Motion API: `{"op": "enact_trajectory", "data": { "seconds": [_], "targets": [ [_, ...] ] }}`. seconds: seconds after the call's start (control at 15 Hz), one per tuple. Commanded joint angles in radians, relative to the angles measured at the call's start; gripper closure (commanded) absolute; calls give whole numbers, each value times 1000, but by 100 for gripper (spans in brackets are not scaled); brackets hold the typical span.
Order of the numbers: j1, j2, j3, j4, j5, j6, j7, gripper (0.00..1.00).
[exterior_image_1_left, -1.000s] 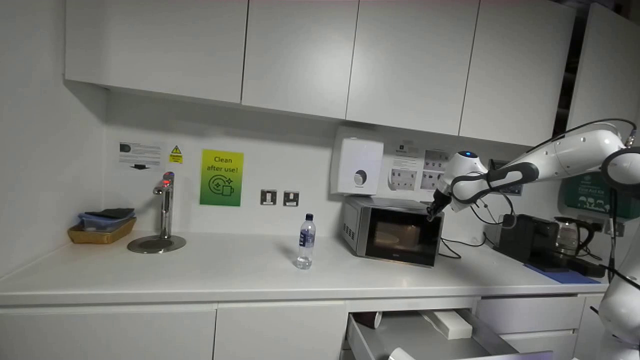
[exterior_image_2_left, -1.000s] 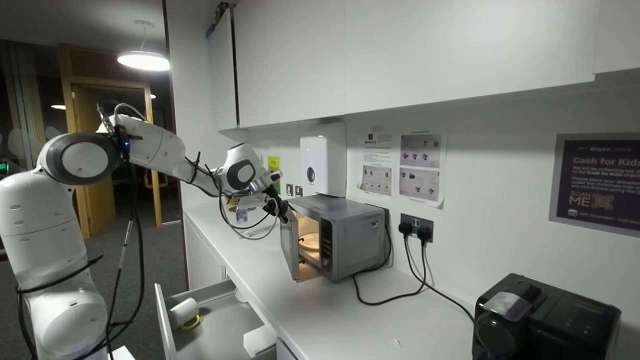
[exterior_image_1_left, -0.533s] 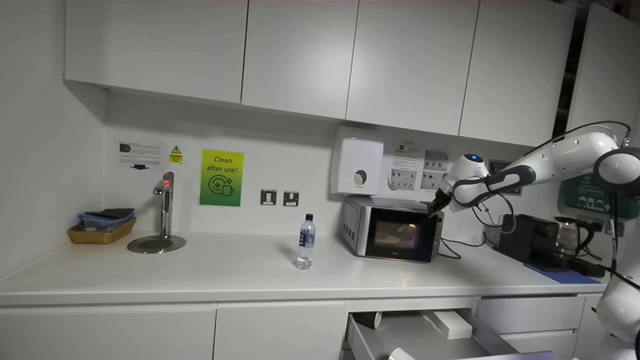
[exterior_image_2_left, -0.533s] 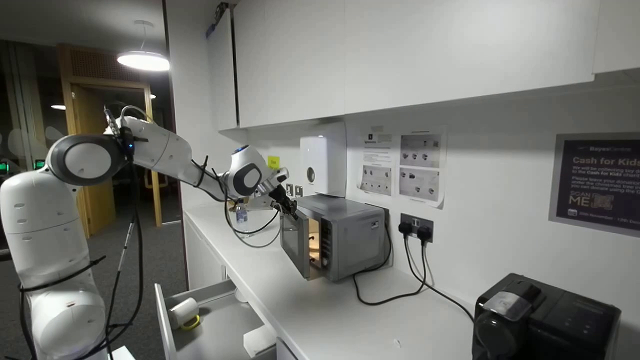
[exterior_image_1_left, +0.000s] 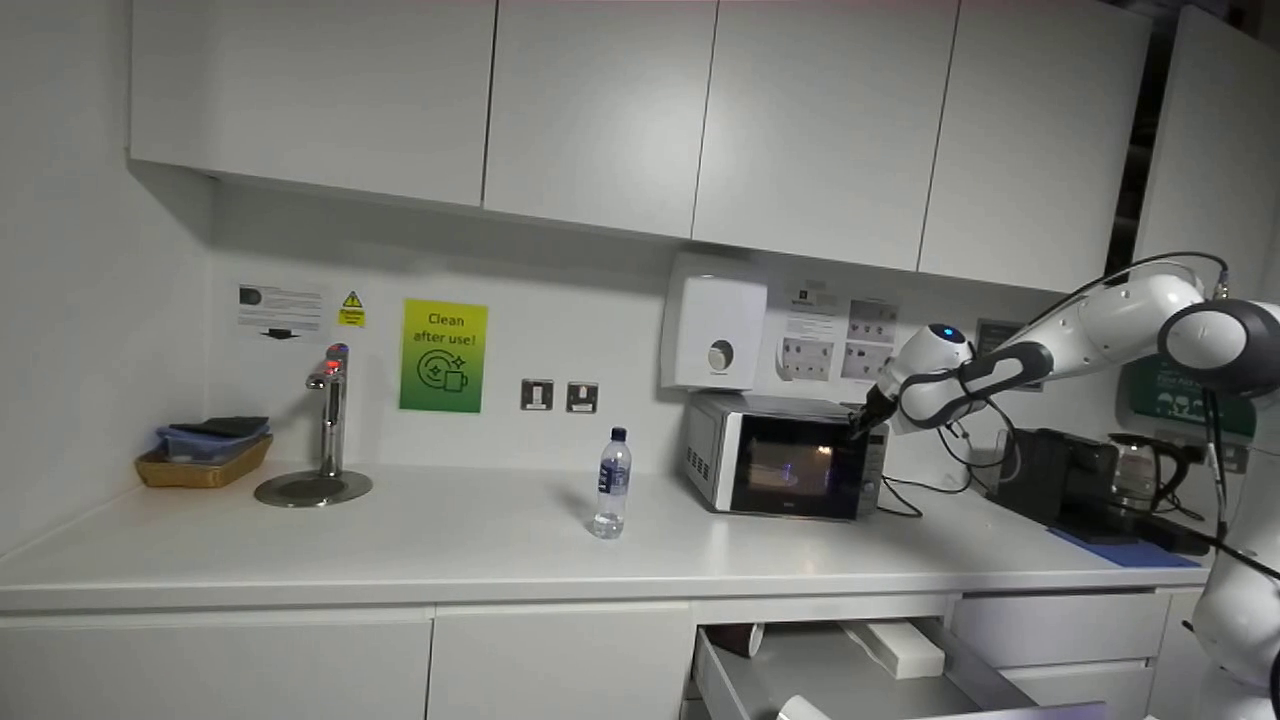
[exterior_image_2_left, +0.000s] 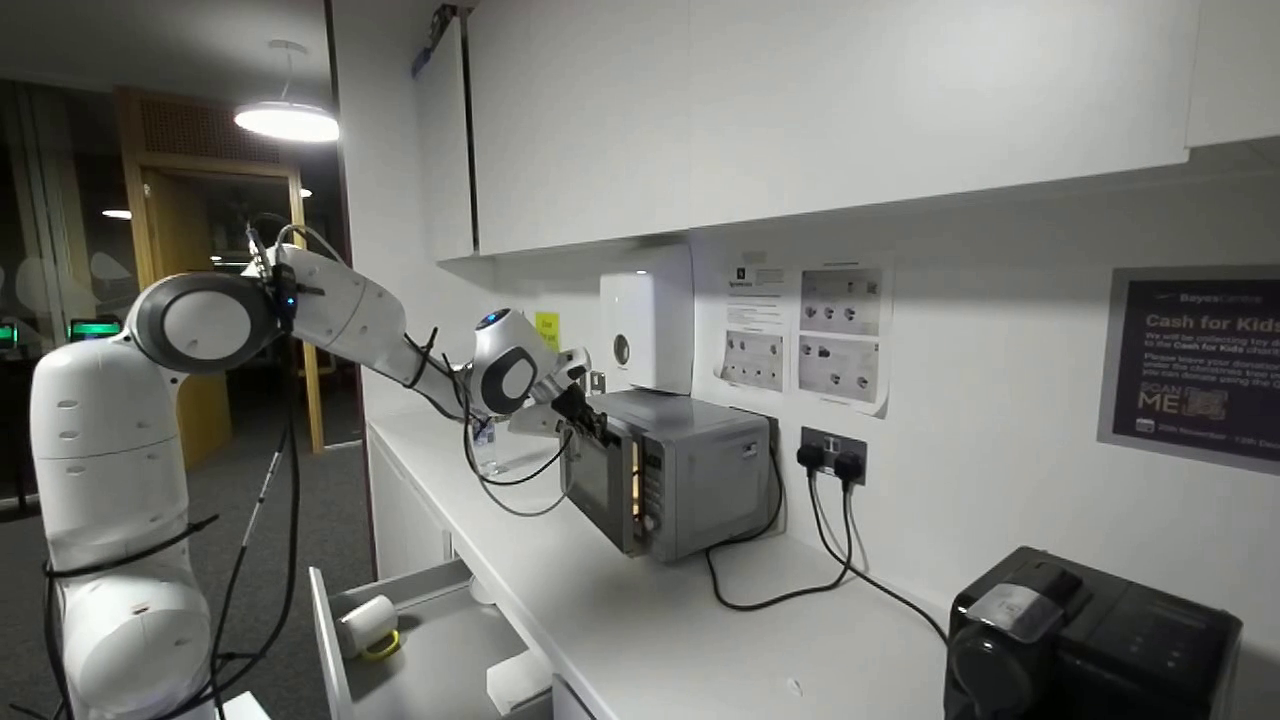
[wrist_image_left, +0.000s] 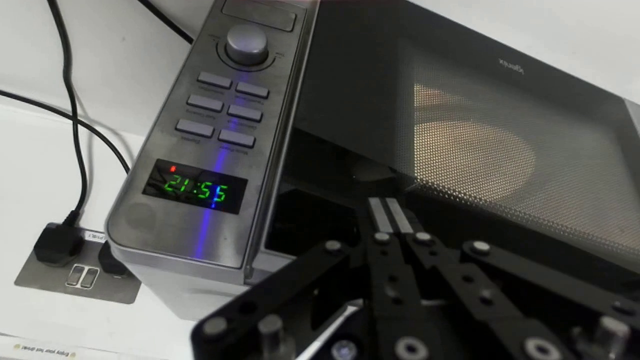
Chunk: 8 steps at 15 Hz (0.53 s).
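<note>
My gripper is shut, with its two fingertips side by side and nothing visible between them. In both exterior views the gripper is at the upper free edge of the microwave door, on its outer face. It looks to be touching the door, though the exact contact is hard to see. The grey microwave is lit inside, and a narrow bright gap shows between door and body. In the wrist view the dark door with its mesh window fills the right, beside the control panel with a green display.
A water bottle stands on the counter beside the microwave. Below, an open drawer holds mugs and a white box. A black coffee machine and cables lie on the microwave's other side.
The microwave door has swung from well ajar to nearly closed. The arm and gripper have moved along with it, towards the microwave body. The gap of light has narrowed.
</note>
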Motion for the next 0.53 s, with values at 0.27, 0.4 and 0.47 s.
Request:
{"op": "enact_trajectory", "data": {
  "seconds": [0.27,0.4,0.47],
  "targets": [
    [3,59,-4,37,77,141,-56,100],
    [3,66,-3,41,93,151,-64,100],
    [4,65,-1,39,106,149,-78,100]
  ]
}}
